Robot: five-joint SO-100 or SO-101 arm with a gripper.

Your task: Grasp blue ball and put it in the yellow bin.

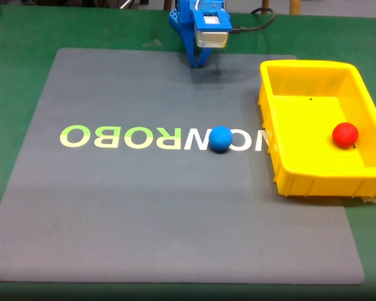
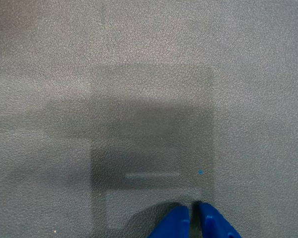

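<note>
In the fixed view, a large dark grey textured mat (image 1: 144,207) lies on a green table surface (image 1: 19,37). Pale green and white letters (image 1: 156,138), seen upside down, run across the middle of the mat from left to right.

At the top of this view, a little right of the picture's centre line, stands the blue plastic robot arm (image 1: 197,25) with a silver-white box part on it. Its two-finger gripper (image 1: 197,63) points down to the far edge of the mat. In the wrist view the gripper (image 2: 193,218) enters from the bottom edge, and its two blue fingertips (image 2: 176,223) are pressed almost together, with only a thin dark slit between them and nothing held. Under them is only the grey grained mat (image 2: 139,74) with a square shadow on it.

Further right in the fixed view, the small blue ball (image 1: 220,138) rests on the mat, on top of the letters, near the middle of the picture. It is a round, matte, solid blue sphere with a soft shadow under it. It is well apart from the gripper and lies near the left wall of the bin, not touching it.

At the right side is the bright yellow rectangular plastic bin (image 1: 282,163), with raised walls and a rim, sitting partly on the mat's right edge. Inside it, close to its right wall, lies a small red ball (image 1: 345,134) of about the same size as the blue one.
</note>
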